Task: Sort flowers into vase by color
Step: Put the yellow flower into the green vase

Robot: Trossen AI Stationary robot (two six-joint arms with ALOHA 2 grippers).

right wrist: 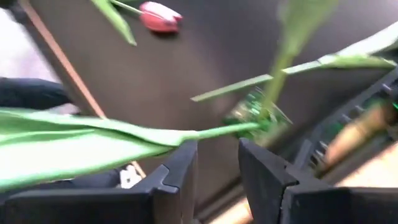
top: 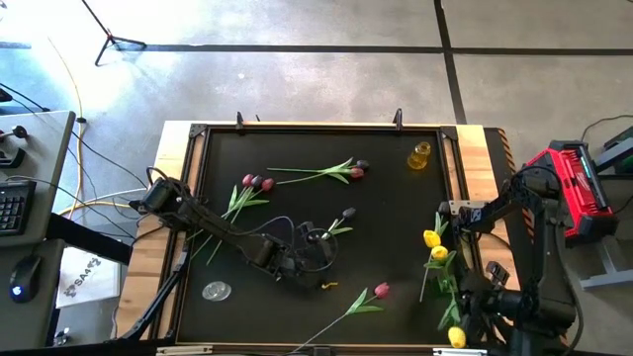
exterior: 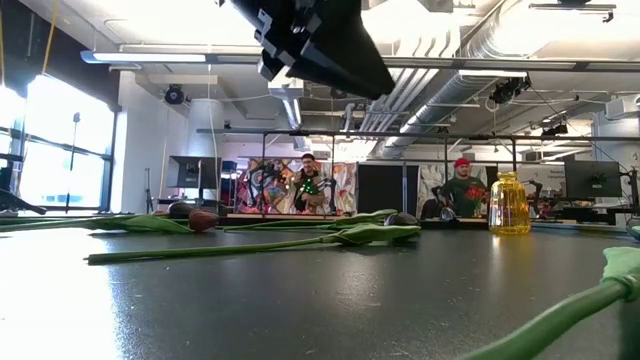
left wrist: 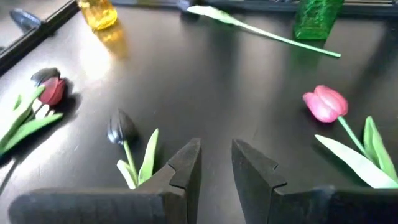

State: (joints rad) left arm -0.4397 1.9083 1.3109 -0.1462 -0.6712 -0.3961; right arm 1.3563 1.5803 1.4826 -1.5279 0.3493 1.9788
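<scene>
place: robotics lab | evidence: concrete floor (top: 326, 84); exposed ceiling ducts (exterior: 500, 50); desk keyboard (top: 14, 206)

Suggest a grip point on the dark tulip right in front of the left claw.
Take the dark tulip by its thin stem, below the head and above the leaf. It lies flat on the mat, so bring the left claw straight down with the fingers straddling the stem. The bulbous head would likely slip.
</scene>
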